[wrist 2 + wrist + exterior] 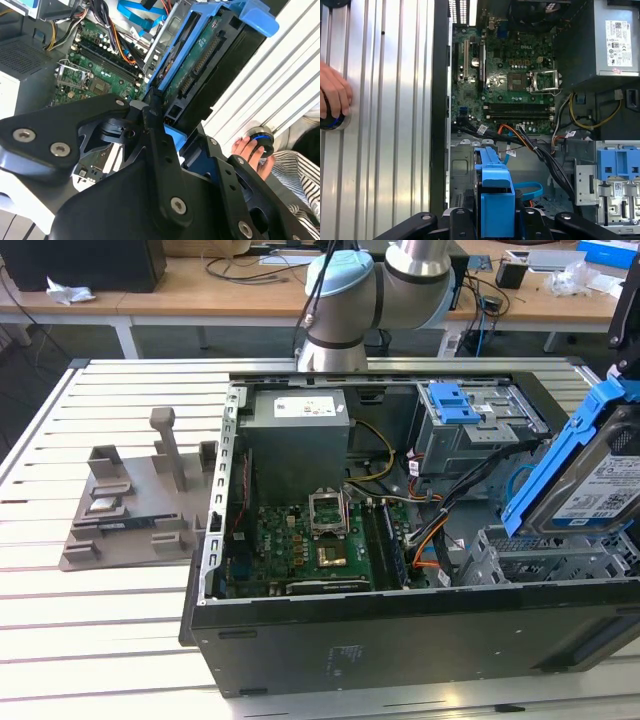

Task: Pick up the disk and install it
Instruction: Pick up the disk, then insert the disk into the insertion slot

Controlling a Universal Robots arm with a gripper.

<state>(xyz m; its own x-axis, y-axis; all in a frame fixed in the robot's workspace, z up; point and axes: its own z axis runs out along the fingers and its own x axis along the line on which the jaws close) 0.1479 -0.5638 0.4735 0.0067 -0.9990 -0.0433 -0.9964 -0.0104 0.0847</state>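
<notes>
**Disk held tilted over the right end of the open case**

We see the gripper [172, 127] clenched on the disk [200, 60], its black fingers [152, 112] pressed against the blue rails on either side. In the exterior view the disk [600, 480] hangs at the exterior view's right. It is steeply tilted with its labelled face towards the camera, and it is raised above the near right corner of the computer case [400, 640]. Just below it lies a grey metal bay [540, 555]; we cannot tell whether the disk touches it.

In the first wrist view the disk's blue rail [495, 200] stands between the fingers, over the case floor and the bundled cables [545, 155].

Inside the case, the motherboard [300, 550] lies towards the exterior view's left, with the grey power supply [297, 430] beyond it. The drive cage [470, 420] with its blue latch sits at the far right.

The case rests on a slatted table [100, 640], where a grey fixture [130, 500] stands close beside it on the left.

A person's hand [335, 95] rests on a round knob [260, 137] on the table beside the case.
</notes>
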